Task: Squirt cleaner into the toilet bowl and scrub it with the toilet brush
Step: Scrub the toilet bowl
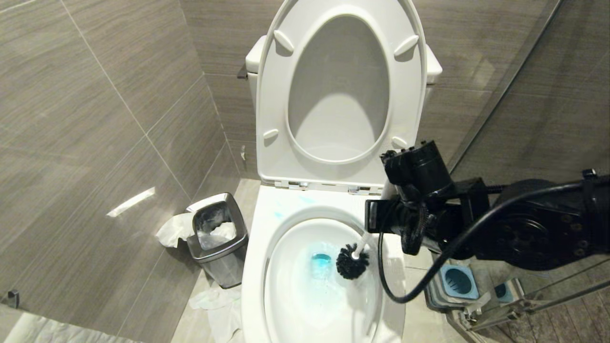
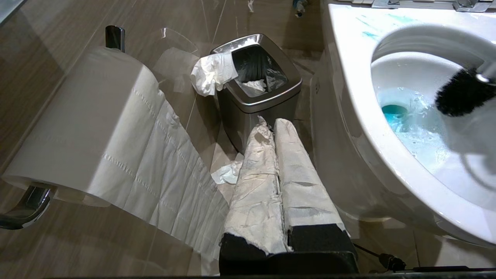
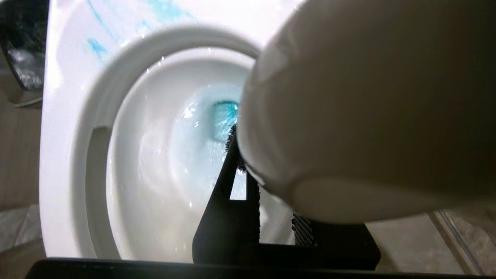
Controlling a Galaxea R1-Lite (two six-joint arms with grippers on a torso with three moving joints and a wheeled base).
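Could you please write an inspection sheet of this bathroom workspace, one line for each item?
Surface: tiled floor, loose paper lying beside the waste bin.
Job's things: toilet bowl holds blue-tinted water, blue smears on the rim; toilet brush has its head inside the bowl; cleaner bottle not seen.
Clutter: paper hanging over the bin's edge; paper roll unrolled down its holder.
Grippers: right gripper shut on the toilet brush handle; left gripper shut, empty, paper-wrapped fingers, parked near the bin.
Cables: black cable looping beneath the right arm, beside the bowl's rim.
Surroundings: seat and lid raised; brush holder on the floor to the robot's right.
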